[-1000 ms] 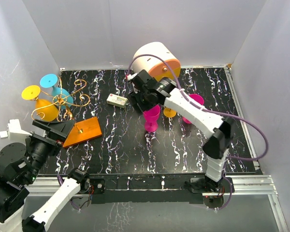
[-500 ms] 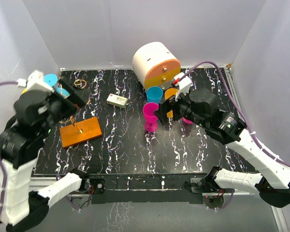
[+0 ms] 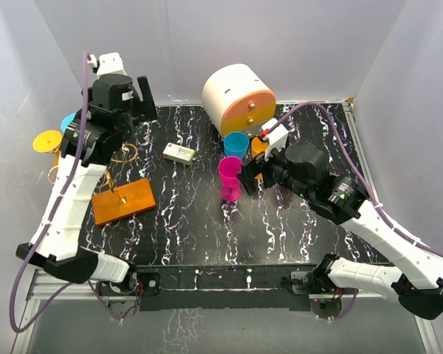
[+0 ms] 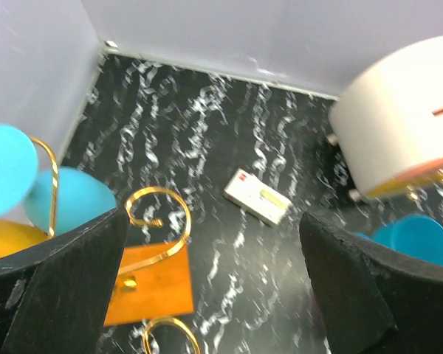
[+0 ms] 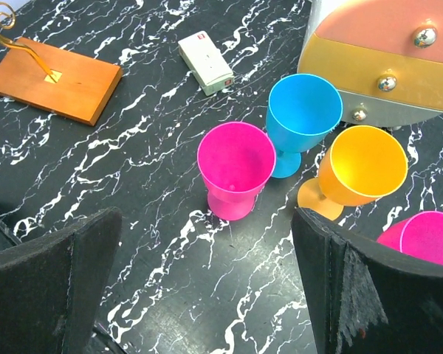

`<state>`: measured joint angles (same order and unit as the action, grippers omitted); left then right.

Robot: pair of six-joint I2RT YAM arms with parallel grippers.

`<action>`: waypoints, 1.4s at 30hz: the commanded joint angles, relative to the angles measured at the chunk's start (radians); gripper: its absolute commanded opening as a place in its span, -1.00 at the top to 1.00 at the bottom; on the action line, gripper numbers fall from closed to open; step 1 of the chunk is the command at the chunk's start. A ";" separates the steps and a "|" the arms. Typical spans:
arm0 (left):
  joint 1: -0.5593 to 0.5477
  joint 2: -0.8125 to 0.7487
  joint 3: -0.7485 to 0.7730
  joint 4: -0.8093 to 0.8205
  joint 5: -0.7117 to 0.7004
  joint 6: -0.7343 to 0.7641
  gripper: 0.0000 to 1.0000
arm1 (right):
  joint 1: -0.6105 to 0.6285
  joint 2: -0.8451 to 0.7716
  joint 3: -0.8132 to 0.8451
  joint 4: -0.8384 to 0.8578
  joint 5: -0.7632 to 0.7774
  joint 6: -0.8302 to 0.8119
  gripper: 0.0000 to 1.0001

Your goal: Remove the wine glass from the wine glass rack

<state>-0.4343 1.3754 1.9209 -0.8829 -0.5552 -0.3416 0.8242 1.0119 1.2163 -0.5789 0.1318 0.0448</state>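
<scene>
Top view: the left arm is raised high at the back-left and covers most of the upper part of the wine glass rack (image 3: 123, 200). Only the orange base plate, the post and a couple of gold hooks show, plus the foot of the yellow hanging glass (image 3: 48, 140) and part of the cyan one's foot poking out left of the arm. The rack stands at the left of the black marbled table (image 3: 207, 236), base flat on it. The left wrist view fills the gap: the cyan hanging glass (image 4: 66, 199) is on the hooks, its foot at the frame's left edge. A slice of yellow sits below it, probably the yellow glass's bowl, but it's cropped. The left gripper (image 4: 213, 217) is spread wide with nothing between the fingers, above the rack and clear of both glasses. The right wrist view shows what the right arm blocks from above: 4 glasses upright in front of the drawer cabinet (image 5: 384, 59). They are the magenta glass (image 5: 236, 166), the cyan standing glass (image 5: 303, 114), the yellow standing glass (image 5: 362, 166) and a 2nd magenta glass (image 5: 428, 240), clipped by a finger at the frame edge. The top view gives only the first 2 cleanly. The right gripper (image 5: 207, 214) is also wide apart and empty, hovering to the right of the magenta glass without touching it. The white box (image 3: 179, 153) lies flat between rack and cabinet, apart from both.
</scene>
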 commanded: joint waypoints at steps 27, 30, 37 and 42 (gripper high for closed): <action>0.437 -0.089 0.105 -0.144 -0.166 0.101 -0.97 | 0.139 -0.192 -0.127 0.176 -0.073 -0.005 -0.97; 0.446 -0.069 0.101 -0.212 -0.173 0.067 -0.97 | 0.161 -0.217 -0.131 0.171 -0.059 -0.012 -0.97; 0.545 -0.058 0.055 -0.268 -0.103 0.003 -0.97 | 0.204 -0.279 -0.161 0.181 -0.020 -0.027 -0.97; 0.612 -0.071 0.016 -0.271 -0.073 -0.030 -0.97 | 0.245 -0.304 -0.173 0.186 -0.003 -0.036 -0.97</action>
<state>0.1295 1.3407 1.9560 -1.1286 -0.6479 -0.3321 1.0405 0.7319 1.0477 -0.4595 0.0952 0.0303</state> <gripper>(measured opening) 0.985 0.983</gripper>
